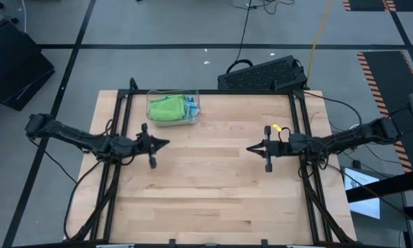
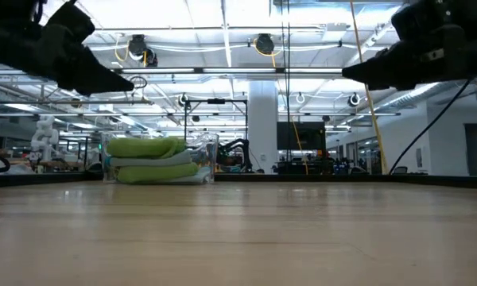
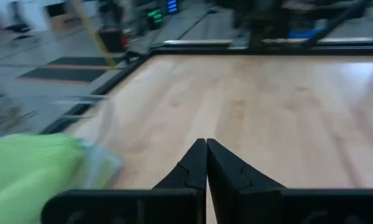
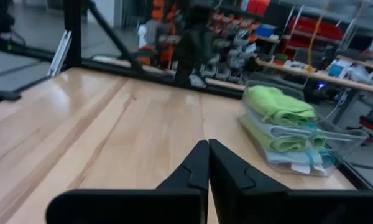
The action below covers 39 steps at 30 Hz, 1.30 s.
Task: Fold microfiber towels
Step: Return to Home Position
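Note:
The microfiber towels (image 1: pixel 171 108), lime green and light blue, lie folded in a stack inside a clear plastic tray (image 1: pixel 194 109) at the table's far left. The right wrist view shows the stack (image 4: pixel 276 121) with green and pale layers. My left gripper (image 1: pixel 166 143) hovers shut above the table's left half, pointing right, a little nearer than the tray. My right gripper (image 1: pixel 249 148) hovers shut above the right half, pointing left. Both fingertip pairs meet with nothing between them (image 3: pixel 206 144) (image 4: pixel 209 144).
A wide stretch of bare wooden table (image 1: pixel 206 193) lies between and in front of both grippers. A black frame (image 1: pixel 120 117) runs along the table's left and right sides. A dark perforated box (image 1: pixel 265 74) stands behind the far edge.

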### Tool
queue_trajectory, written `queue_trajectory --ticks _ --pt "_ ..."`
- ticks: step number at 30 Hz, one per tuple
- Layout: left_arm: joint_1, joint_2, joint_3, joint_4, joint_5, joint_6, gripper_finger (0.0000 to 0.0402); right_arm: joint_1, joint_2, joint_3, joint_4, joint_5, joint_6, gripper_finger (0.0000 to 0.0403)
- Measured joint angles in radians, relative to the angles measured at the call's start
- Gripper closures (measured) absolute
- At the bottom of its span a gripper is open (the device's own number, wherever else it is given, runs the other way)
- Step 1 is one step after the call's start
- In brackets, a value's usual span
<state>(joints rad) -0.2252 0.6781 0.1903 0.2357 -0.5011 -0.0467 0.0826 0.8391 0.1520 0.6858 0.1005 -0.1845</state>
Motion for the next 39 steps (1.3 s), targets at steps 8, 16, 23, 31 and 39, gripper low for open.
queue_trajectory --ticks 8,16,23,31,39 --pt "0.000 0.000 -0.132 0.247 0.126 0.044 0.0392 -0.005 -0.005 -0.073 0.060 -0.022 0.014 0.0402" --pt "0.001 0.000 -0.181 0.319 0.138 0.048 0.0392 -0.005 -0.128 -0.132 0.055 -0.019 0.018 0.0403" --pt "0.001 -0.018 -0.181 0.324 0.143 0.095 0.0392 -0.005 -0.256 -0.133 -0.125 -0.016 0.016 0.0403" --pt "0.001 -0.118 -0.181 0.293 0.145 0.168 0.0392 -0.005 -0.464 -0.135 -0.337 -0.018 0.020 0.0403" --pt "0.001 -0.235 -0.181 0.143 0.145 0.145 0.0392 -0.005 -0.649 -0.136 -0.473 -0.019 -0.040 0.0403"
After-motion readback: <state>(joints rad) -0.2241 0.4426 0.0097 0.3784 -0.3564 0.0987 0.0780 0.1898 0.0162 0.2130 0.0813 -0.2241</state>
